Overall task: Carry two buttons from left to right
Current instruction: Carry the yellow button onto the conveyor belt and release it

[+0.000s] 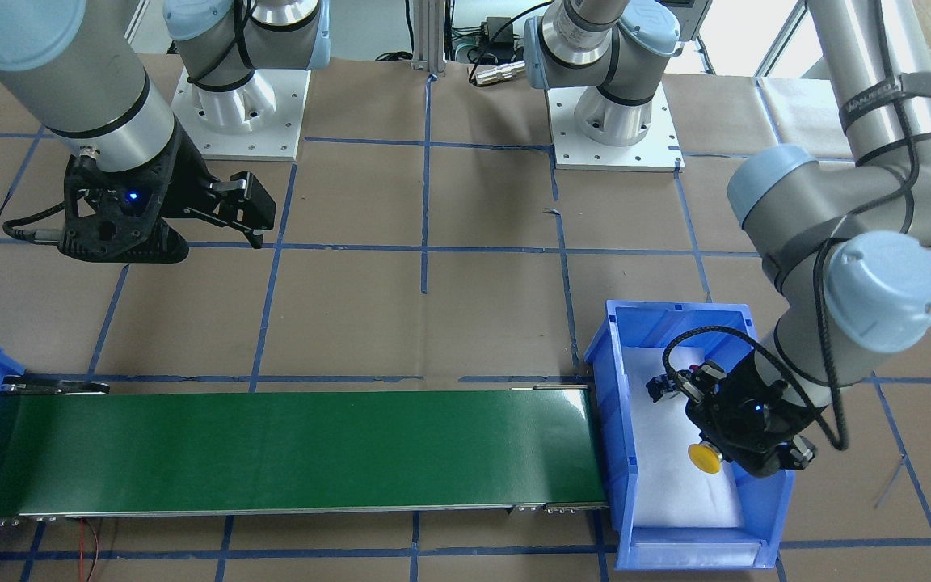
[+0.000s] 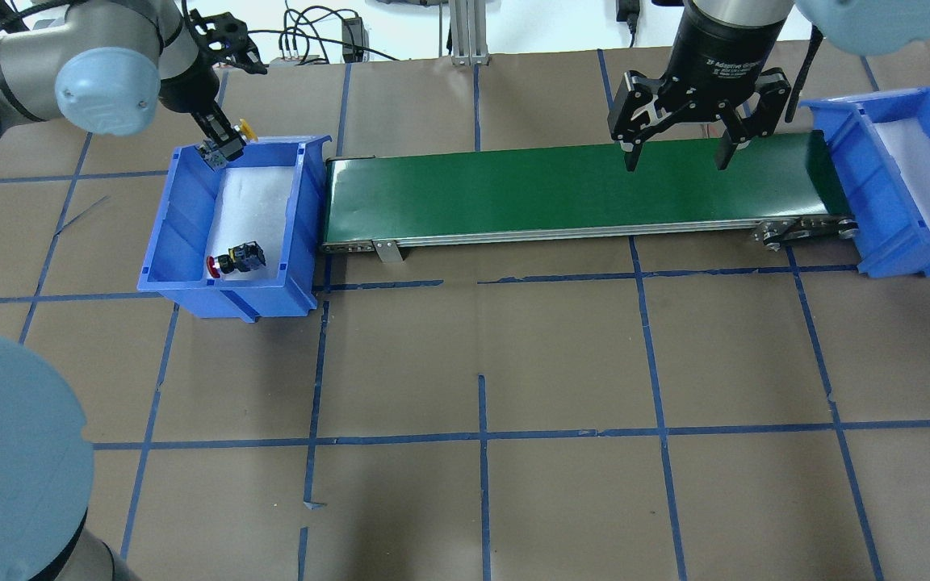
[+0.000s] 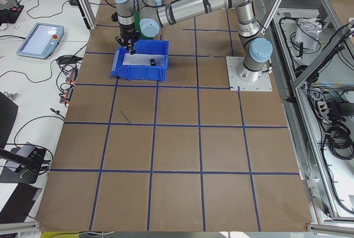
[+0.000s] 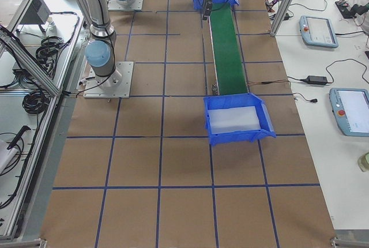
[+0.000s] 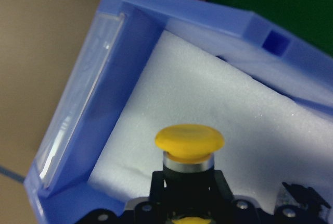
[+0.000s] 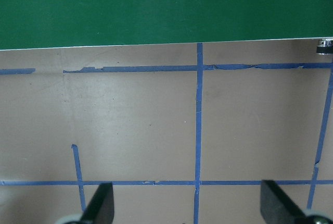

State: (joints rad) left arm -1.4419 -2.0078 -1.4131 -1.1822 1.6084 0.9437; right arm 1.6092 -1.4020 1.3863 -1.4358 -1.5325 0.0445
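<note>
Two fingers [image 6: 103, 206] spread wide nearest the robot: those of the right gripper [image 2: 677, 161], hung above the brown table paper [image 2: 562, 339] on the robot's side of the green belt [image 2: 554, 190], level with the belt's right half. Clamping nothing; only paper and blue tape lines [image 2: 481, 440] between the jaws in the wrist view, with the belt's edge ahead of them.

Just beside the belt's left end, a blue bin [image 2: 182, 214] lined with white foam [image 2: 259, 206]. On the foam at the bin's robot-side end, about level with the belt's near edge: the red button [image 2: 232, 261], lying on its side, cap turned away from the belt, touched by nothing.

Farther from the robot in the same bin, level with the belt's width: the left gripper [image 2: 220, 151], reaching down from above, fingers closed tight on the black body of the yellow button [image 5: 190, 140]. Cap jutting clear of the fingers, over the foam; in the overhead view seen just past the bin's far rim. The button body is held clear of the foam.

At the belt's right end, a second blue bin [image 2: 848, 153], likewise foam-lined, well apart from both buttons.
</note>
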